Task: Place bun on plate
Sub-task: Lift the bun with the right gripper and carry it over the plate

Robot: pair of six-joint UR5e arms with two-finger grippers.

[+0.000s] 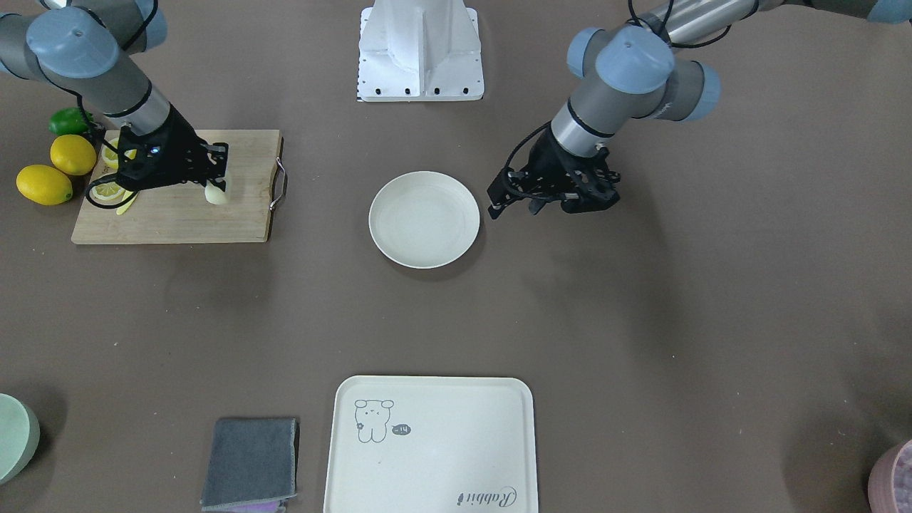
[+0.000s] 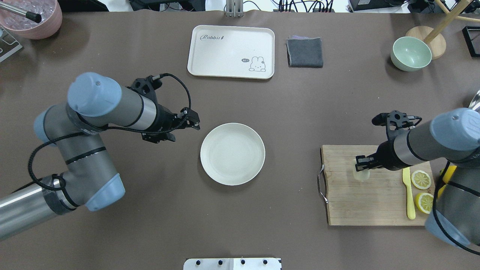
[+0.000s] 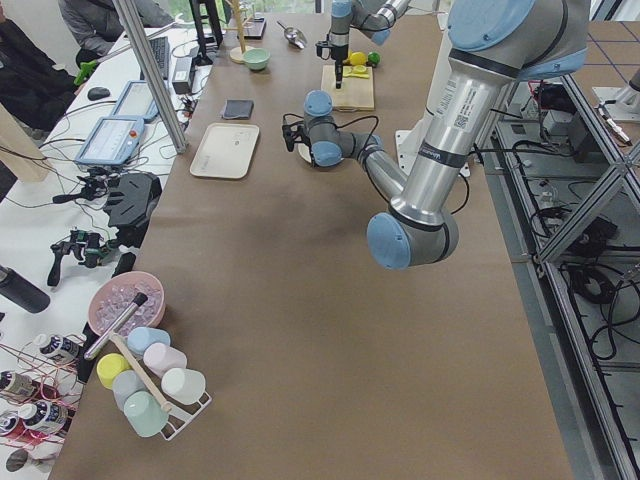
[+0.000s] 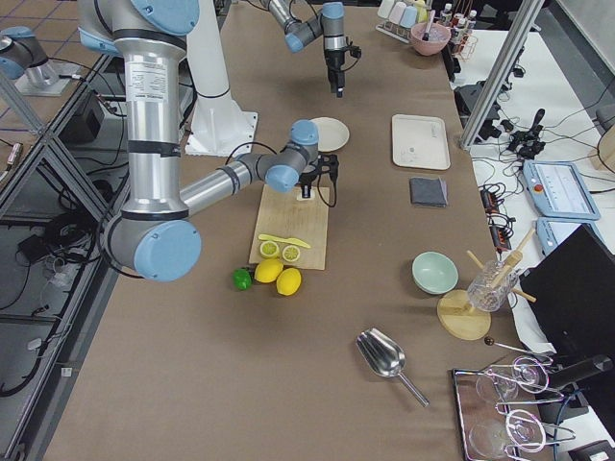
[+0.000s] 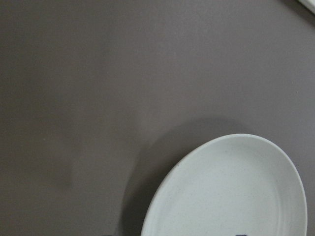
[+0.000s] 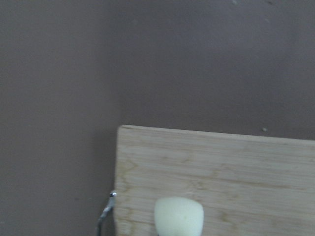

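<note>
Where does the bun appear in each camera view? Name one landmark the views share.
Front-facing: bun at left, on the cutting board.
Overhead: bun at right, on the board.
Exterior left: too small to tell.
Exterior right: too small to tell.
Left wrist: not in it.
Right wrist: bun at bottom centre.
Shared landmark: the cutting board.

The brown table [image 2: 300,112] in front of me is carrying several things. The round off-white plate [image 2: 232,154] is sitting near its middle, directly on the surface. A wooden cutting board [image 2: 367,202] is lying off to my right, with two whole lemons [image 1: 44,184] and a green fruit [image 1: 68,122] resting on the table just beside its outer end. Across from me a cream tray [image 2: 225,52] is lying flat with a folded grey cloth [image 2: 305,52] just beside it. A pale green bowl [image 2: 410,53] is standing further right, and a pink bowl [image 2: 45,28] is sitting in the far left corner.
</note>
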